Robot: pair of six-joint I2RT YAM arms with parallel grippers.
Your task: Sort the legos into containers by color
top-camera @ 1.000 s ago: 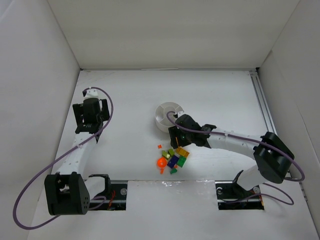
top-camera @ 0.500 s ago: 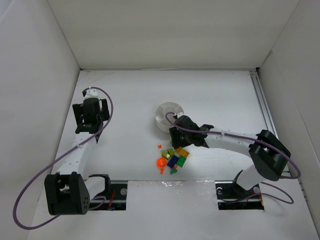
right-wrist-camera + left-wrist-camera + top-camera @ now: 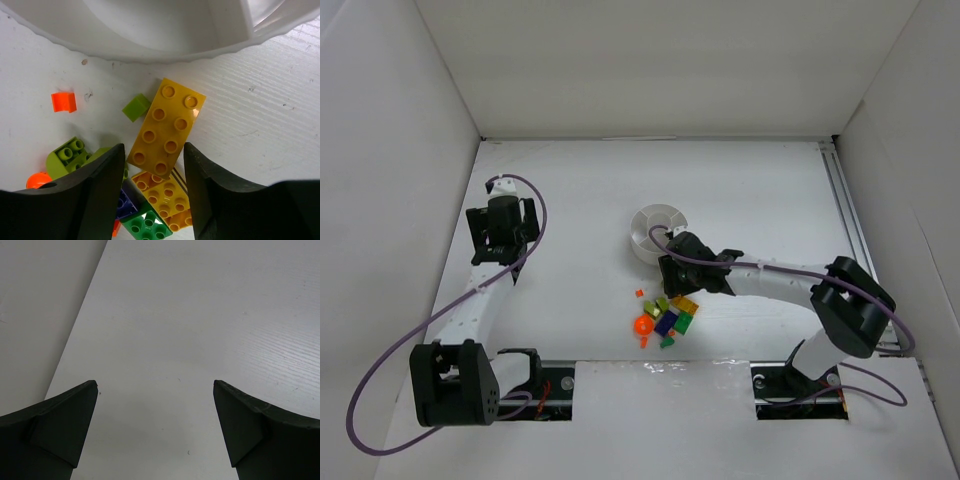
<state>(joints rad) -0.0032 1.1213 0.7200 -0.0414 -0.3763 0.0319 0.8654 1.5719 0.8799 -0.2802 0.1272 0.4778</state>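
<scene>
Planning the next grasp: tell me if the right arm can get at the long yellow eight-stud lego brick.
Probably yes. The right gripper hangs open directly over the long yellow eight-stud lego brick, nothing covering it, though the white dish rim lies close beyond.

White arms (image 3: 470, 310), black joints, purple cables (image 3: 380, 372)
</scene>
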